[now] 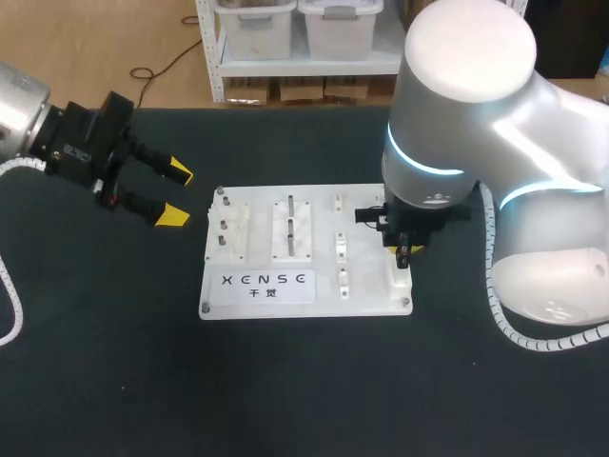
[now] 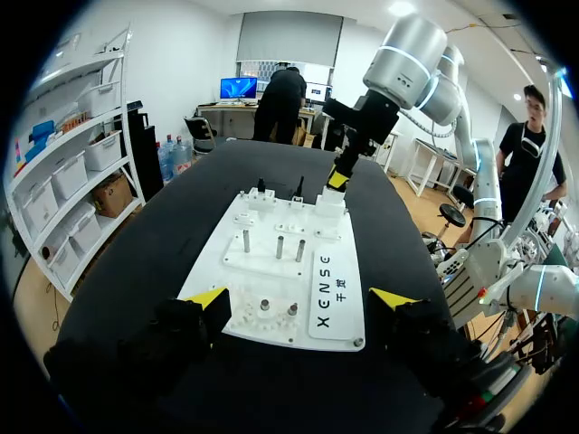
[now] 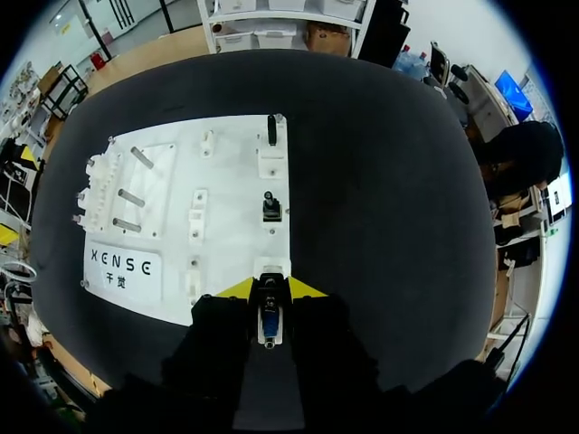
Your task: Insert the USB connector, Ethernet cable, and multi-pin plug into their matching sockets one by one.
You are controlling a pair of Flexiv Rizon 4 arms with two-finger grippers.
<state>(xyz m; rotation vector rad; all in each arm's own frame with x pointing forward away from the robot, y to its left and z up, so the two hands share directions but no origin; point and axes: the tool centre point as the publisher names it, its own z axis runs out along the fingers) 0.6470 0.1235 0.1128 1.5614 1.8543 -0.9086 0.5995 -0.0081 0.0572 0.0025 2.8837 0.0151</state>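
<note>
The white socket board (image 1: 304, 286) lies mid-table. My right gripper (image 1: 404, 252) hangs over the board's front right corner, just above a white socket block (image 1: 398, 281). In the right wrist view the right gripper (image 3: 270, 289) is shut on a small black USB connector (image 3: 269, 318) with a blue and silver end. Two black plugs (image 3: 270, 129) (image 3: 270, 207) stand on the board's right column ahead of it. My left gripper (image 1: 177, 194) hovers open and empty left of the board; from the left wrist, the left gripper (image 2: 300, 298) faces the board (image 2: 271, 271).
Grey metal pegs and white fixtures (image 1: 228, 227) stand on the board's left half, with a label panel (image 1: 265, 282) along its front edge. Dark table surface surrounds the board. My right arm's coiled cable (image 1: 495, 286) hangs beside the board's right side.
</note>
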